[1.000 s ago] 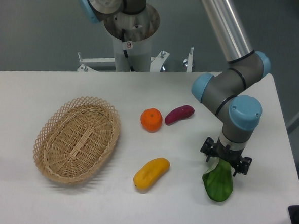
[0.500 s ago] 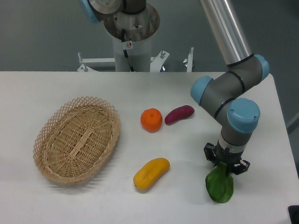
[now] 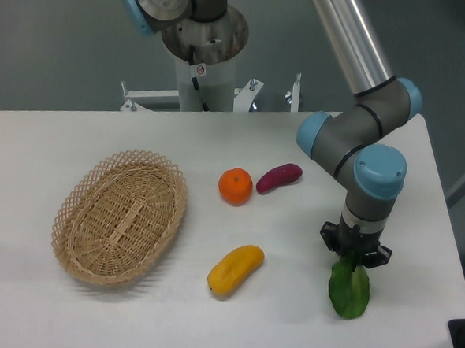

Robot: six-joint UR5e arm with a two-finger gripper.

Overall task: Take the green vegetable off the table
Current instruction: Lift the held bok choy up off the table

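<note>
The green vegetable [image 3: 349, 290] is at the front right of the white table [image 3: 207, 322], its dark green leaf pointing toward the front edge. Its pale stem end is hidden under my gripper [image 3: 354, 259]. The gripper points straight down over the stem end and looks shut on it. I cannot tell whether the leaf rests on the table or hangs just above it.
A yellow fruit [image 3: 235, 269] lies left of the vegetable. An orange [image 3: 236, 186] and a purple sweet-potato shape [image 3: 279, 177] lie further back. A wicker basket [image 3: 120, 215] stands on the left. The table's right edge is close to the gripper.
The gripper's fingers have drawn in around the stem end. The vegetable has swung from a leftward tilt to point straight down and shifted slightly right, and it looks narrower.
</note>
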